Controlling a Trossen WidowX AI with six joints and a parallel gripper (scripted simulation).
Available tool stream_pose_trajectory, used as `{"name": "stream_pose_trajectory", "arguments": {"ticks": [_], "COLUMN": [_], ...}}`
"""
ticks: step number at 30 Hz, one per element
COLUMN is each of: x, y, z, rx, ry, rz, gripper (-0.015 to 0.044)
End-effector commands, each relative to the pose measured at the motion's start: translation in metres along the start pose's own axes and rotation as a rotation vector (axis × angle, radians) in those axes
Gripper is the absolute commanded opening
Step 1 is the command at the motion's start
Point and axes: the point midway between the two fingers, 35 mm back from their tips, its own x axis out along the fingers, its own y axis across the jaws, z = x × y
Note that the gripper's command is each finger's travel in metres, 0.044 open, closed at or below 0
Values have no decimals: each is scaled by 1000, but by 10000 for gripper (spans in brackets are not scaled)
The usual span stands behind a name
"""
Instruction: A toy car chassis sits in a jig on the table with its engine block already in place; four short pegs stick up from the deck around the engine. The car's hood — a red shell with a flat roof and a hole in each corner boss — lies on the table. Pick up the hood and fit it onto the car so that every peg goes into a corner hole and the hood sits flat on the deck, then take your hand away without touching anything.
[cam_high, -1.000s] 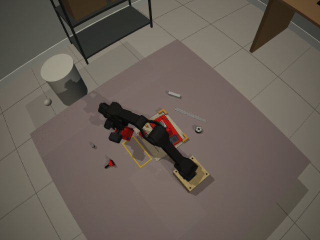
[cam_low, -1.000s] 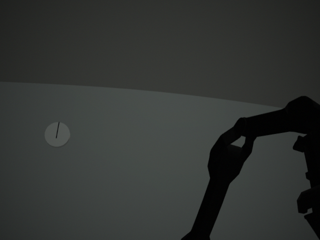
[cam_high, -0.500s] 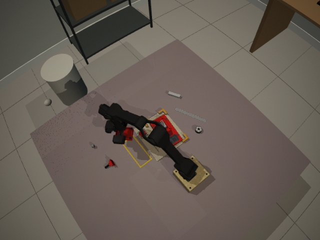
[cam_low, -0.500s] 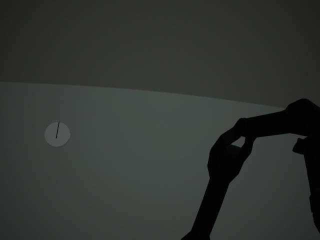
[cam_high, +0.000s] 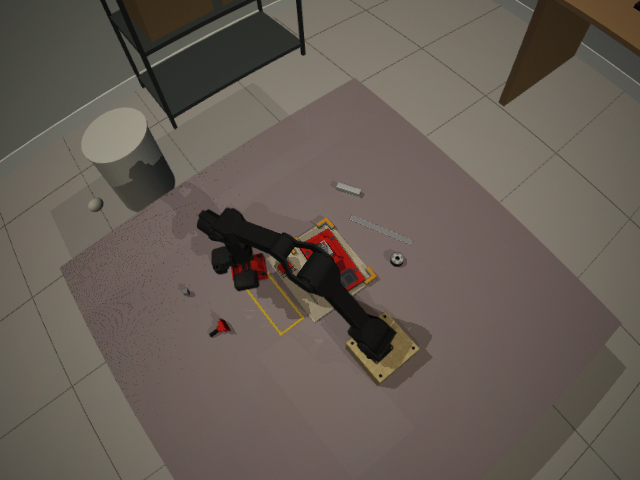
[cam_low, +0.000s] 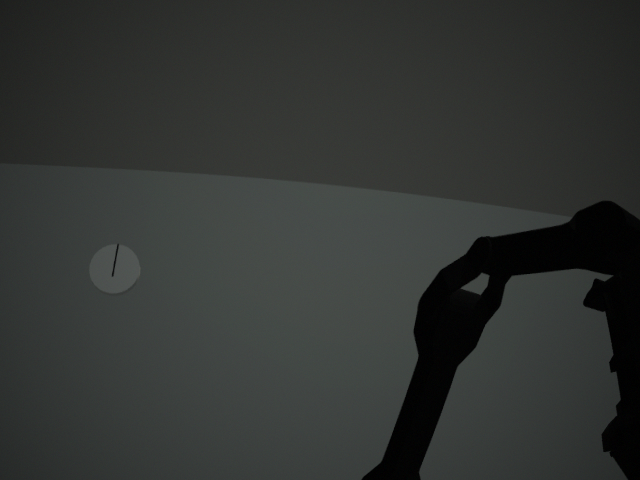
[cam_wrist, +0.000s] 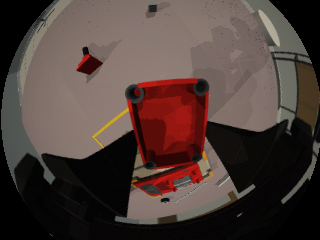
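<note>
The red hood (cam_high: 257, 267) (cam_wrist: 171, 117) is held off the table. In the wrist view its hollow inside shows, with dark round bosses at the corners. My gripper (cam_high: 234, 269) (cam_wrist: 171, 129) is shut on the hood, one black finger at each side. The red chassis (cam_high: 336, 244) (cam_wrist: 162, 180) lies in the beige jig (cam_high: 316, 310), with the grey engine block (cam_high: 324, 248) (cam_wrist: 183, 182) on its deck. The hood is beside the jig, not over the chassis. The arm covers part of the jig and chassis; the pegs are too small to make out.
A yellow outline (cam_high: 280, 334) (cam_wrist: 94, 136) is marked beside the jig. A red piece with a black stub (cam_high: 222, 326) (cam_wrist: 90, 64) and a small grey block (cam_high: 186, 291) (cam_wrist: 152, 8) lie farther out. A white bar (cam_high: 348, 189), grey strip (cam_high: 381, 229) and wheel (cam_high: 397, 258) lie across the jig.
</note>
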Motion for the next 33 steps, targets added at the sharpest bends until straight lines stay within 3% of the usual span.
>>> {"name": "stream_pose_trajectory", "arguments": {"ticks": [1, 33], "x": [-2, -2], "y": [1, 14], "z": [0, -2], "rx": [-86, -702], "ry": [-3, -1], "rz": [-6, -8], "gripper": [0, 0]}}
